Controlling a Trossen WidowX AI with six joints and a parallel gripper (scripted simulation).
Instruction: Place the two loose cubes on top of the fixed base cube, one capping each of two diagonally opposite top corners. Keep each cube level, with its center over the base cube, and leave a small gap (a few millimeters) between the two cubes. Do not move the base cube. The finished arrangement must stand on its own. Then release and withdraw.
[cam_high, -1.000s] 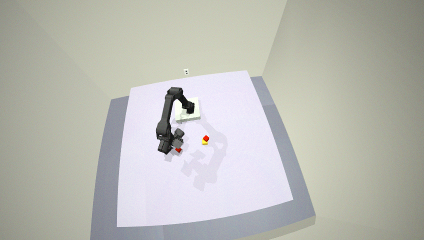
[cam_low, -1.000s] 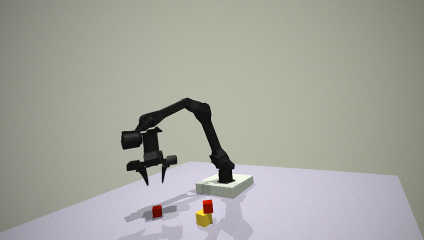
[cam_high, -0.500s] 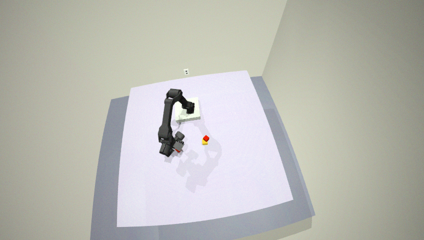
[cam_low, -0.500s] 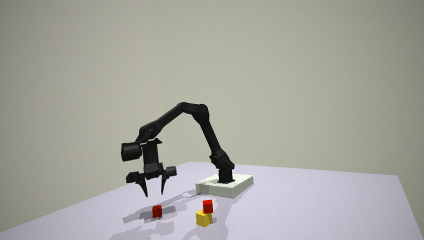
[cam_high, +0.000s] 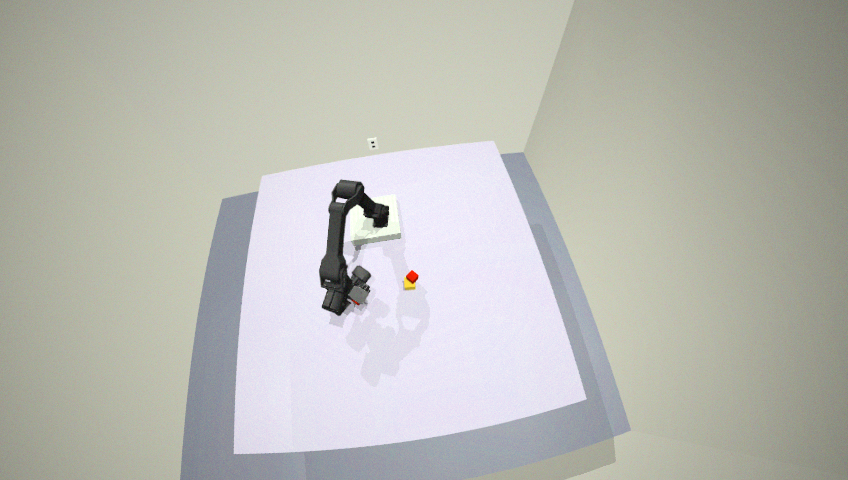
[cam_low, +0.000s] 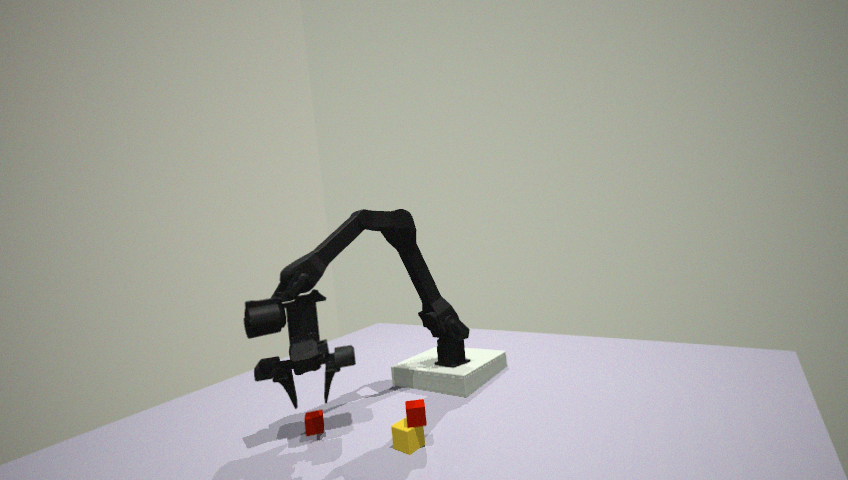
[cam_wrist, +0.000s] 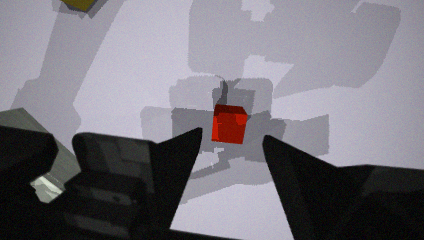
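The yellow base cube (cam_high: 409, 284) (cam_low: 407, 437) (cam_wrist: 82, 4) stands on the table; only its corner shows at the top left of the wrist view. One red cube (cam_high: 412, 276) (cam_low: 415, 413) rests level on one top corner of the base cube, turned relative to it. The other red cube (cam_high: 355, 301) (cam_low: 314, 422) (cam_wrist: 229, 128) lies flat on the table, mostly hidden by the gripper in the top view. My gripper (cam_low: 311, 405) (cam_wrist: 232, 136) is open and empty, pointing down, with its fingertips a little above this loose cube, which appears between them in the wrist view.
The arm's pale mounting block (cam_high: 378, 237) (cam_low: 428, 381) stands behind the cubes; its edge (cam_wrist: 35, 131) shows at the left of the wrist view. The base cube with its red cube stands to the right of my gripper in the top and exterior views.
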